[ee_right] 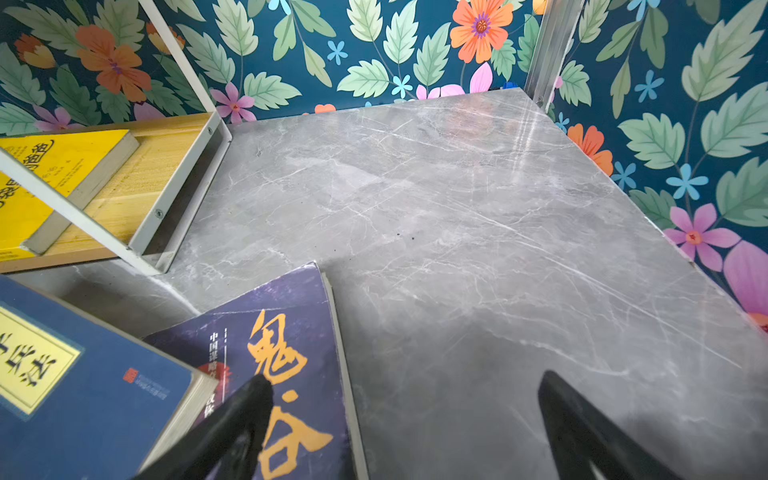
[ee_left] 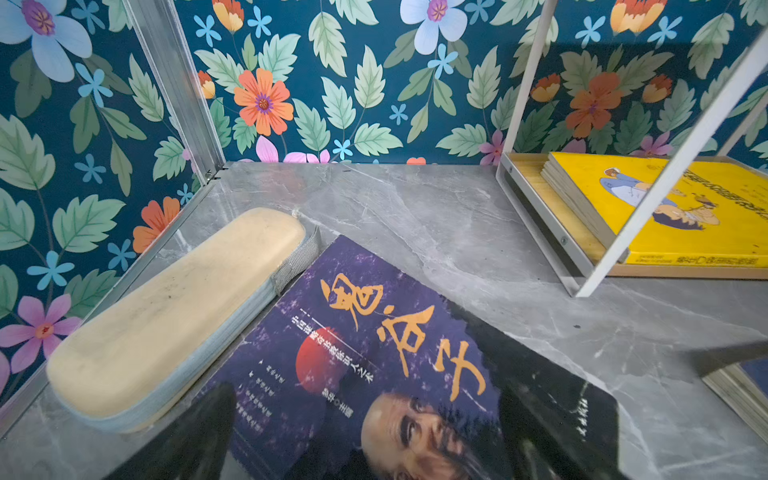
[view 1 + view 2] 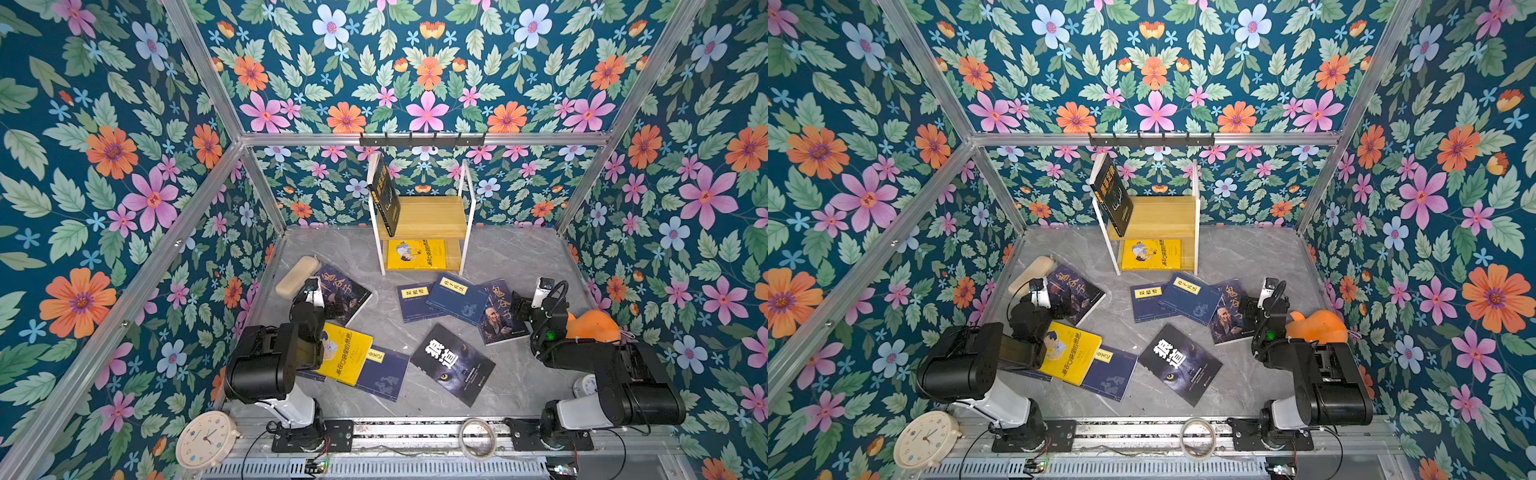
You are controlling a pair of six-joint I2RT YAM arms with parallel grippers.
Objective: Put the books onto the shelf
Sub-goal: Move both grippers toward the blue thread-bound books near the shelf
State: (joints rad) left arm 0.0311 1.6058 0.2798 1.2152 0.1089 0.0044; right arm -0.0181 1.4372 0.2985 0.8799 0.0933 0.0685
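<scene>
The shelf (image 3: 432, 216) stands at the back centre. A black book (image 3: 384, 195) leans on its top board and a yellow book (image 3: 415, 254) lies flat on the lower board (image 2: 582, 245). Several books lie flat on the table: a purple one (image 3: 347, 291) on the left, navy ones (image 3: 455, 299), another purple one (image 3: 498, 311), a black one (image 3: 453, 363) and a yellow one (image 3: 345, 357). My left gripper (image 2: 365, 432) hangs open over the left purple book (image 2: 374, 332). My right gripper (image 1: 403, 390) is open, straddling the right purple book's (image 1: 299, 353) edge and bare table.
A beige zip case (image 3: 297, 276) lies beside the left purple book. An orange soft thing (image 3: 594, 326) sits behind the right arm. A clock (image 3: 205, 438) and a tape roll (image 3: 478, 438) lie at the front rail. A black hook rail (image 3: 422, 139) hangs above the shelf.
</scene>
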